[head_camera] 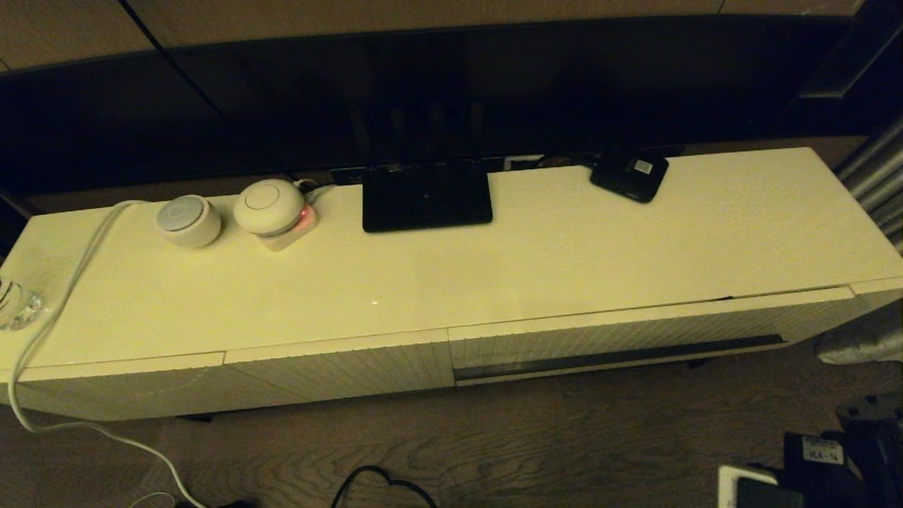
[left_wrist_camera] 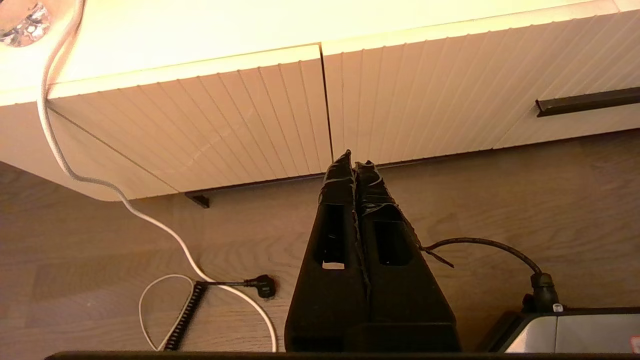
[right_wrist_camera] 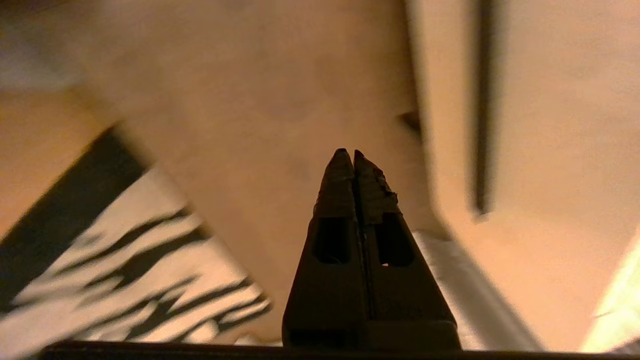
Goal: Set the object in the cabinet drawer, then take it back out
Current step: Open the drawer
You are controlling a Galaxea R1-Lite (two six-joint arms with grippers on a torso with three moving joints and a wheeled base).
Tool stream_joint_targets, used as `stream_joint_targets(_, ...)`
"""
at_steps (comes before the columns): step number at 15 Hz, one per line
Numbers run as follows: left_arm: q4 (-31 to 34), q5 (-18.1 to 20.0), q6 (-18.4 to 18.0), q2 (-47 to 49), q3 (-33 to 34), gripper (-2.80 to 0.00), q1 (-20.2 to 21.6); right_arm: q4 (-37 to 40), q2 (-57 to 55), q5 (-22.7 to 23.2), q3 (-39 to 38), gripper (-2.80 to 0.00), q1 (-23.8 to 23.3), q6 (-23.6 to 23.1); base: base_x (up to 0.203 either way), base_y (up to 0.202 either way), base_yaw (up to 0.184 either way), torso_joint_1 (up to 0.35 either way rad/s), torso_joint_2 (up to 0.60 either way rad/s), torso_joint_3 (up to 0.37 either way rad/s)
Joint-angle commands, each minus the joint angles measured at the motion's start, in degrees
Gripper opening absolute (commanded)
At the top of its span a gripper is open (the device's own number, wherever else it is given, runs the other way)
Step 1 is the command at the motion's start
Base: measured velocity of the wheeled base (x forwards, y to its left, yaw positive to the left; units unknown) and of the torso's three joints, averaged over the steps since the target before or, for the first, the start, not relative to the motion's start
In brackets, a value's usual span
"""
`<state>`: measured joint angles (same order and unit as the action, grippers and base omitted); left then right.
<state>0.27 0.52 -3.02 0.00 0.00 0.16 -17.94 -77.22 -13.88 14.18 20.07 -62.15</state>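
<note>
The black folding umbrella is not in any view. The cabinet drawer [head_camera: 621, 335] is closed, its ribbed cream front carrying a long dark handle slot [head_camera: 621, 356] at the cabinet's right half. In the left wrist view the drawer front [left_wrist_camera: 450, 85] and the slot's end [left_wrist_camera: 587, 101] show beyond my left gripper [left_wrist_camera: 354, 162], which hangs shut and empty above the wooden floor, short of the cabinet. My right gripper [right_wrist_camera: 348, 152] is shut with nothing in it, low over the floor beside the blurred cabinet front and its dark slot [right_wrist_camera: 482, 125]. Part of my right arm shows in the head view.
On the cabinet top lie a flat black stand base [head_camera: 427, 197], a small black box with a white label [head_camera: 630, 174], two round white devices [head_camera: 188, 220], a white cable [head_camera: 63, 296] and a glass [head_camera: 15, 303]. A shorter ribbed panel [head_camera: 338, 370] sits left of the drawer. Cables lie on the floor [left_wrist_camera: 225, 285].
</note>
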Motion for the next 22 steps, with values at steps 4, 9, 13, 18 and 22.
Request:
stream_joint_targets(4,0.0,0.0,0.0,0.0,0.18,-2.8,0.02,20.4,21.69,3.12,-2.64,-2.8,0.31,-0.5,0.0,0.0,0.0,0.0,0.0,0.0)
stream_joint_targets(9,0.0,0.0,0.03,0.0,0.18,-2.8,0.02,22.71,23.12,9.91,-5.1,-2.8,-0.74,-5.38,0.0,0.0,0.0,0.0,0.0,0.0)
stream_joint_targets(13,0.0,0.0,0.01,0.0,0.18,-2.8,0.02,20.95,14.24,16.94,-3.06,-2.8,-5.94,-9.46,0.0,0.0,0.0,0.0,0.0,0.0)
stream_joint_targets(18,0.0,0.0,-0.04,0.0,0.18,-2.8,0.02,10.73,-2.43,18.44,-0.23,-2.8,-5.46,-10.31,0.0,0.0,0.0,0.0,0.0,0.0)
stream_joint_targets(22,0.0,0.0,0.03,0.0,0.18,-2.8,0.02,-1.61,-12.04,17.2,2.02,-2.8,-1.94,-10.41,0.0,0.0,0.0,0.0,0.0,0.0)
